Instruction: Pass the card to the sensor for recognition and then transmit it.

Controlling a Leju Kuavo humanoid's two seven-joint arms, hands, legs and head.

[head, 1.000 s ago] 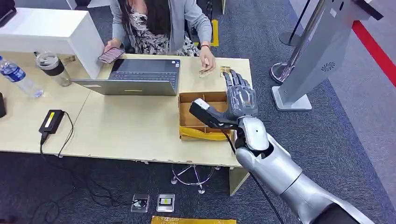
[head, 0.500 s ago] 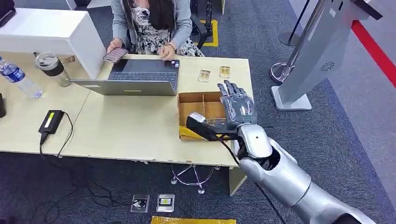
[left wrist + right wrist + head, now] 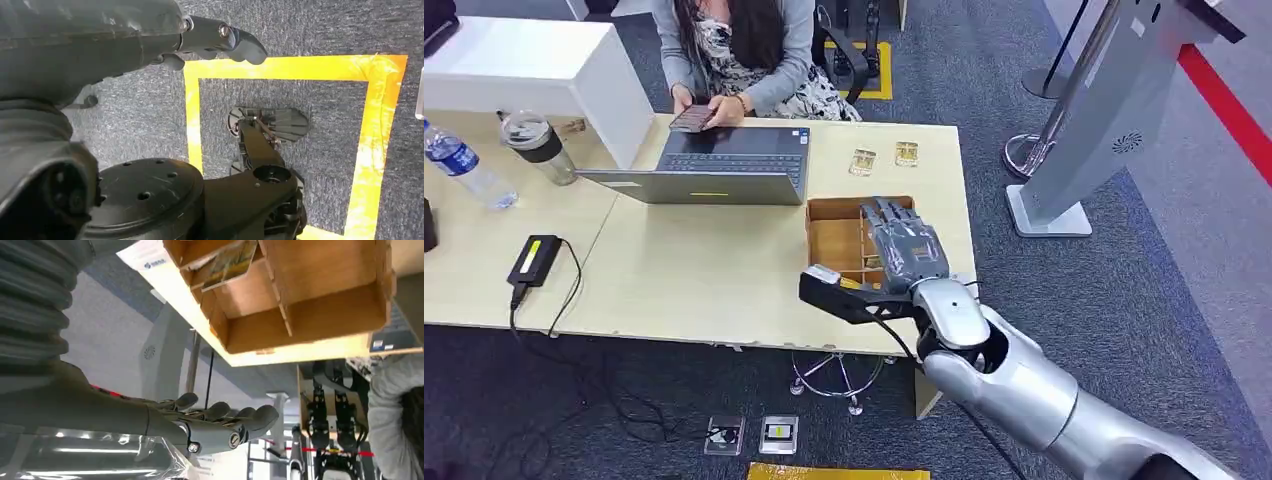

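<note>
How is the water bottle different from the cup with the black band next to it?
The water bottle stands upright, as does the cup, its lidded top toward the camera. The water bottle has a blue label; the cup has a black band around its middle. The water bottle looks longer and slimmer; the cup looks shorter and wider. Both are see-through and sit on the far left of the table, close together.

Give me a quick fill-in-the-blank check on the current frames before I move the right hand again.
1. The right hand hovers over the cardboard ____.
2. The box sits on the table beside the open ____.
3. The person behind the laptop holds a ____.
4. The right hand's fingers hold ____.

Missing words: box; laptop; phone; nothing
</note>
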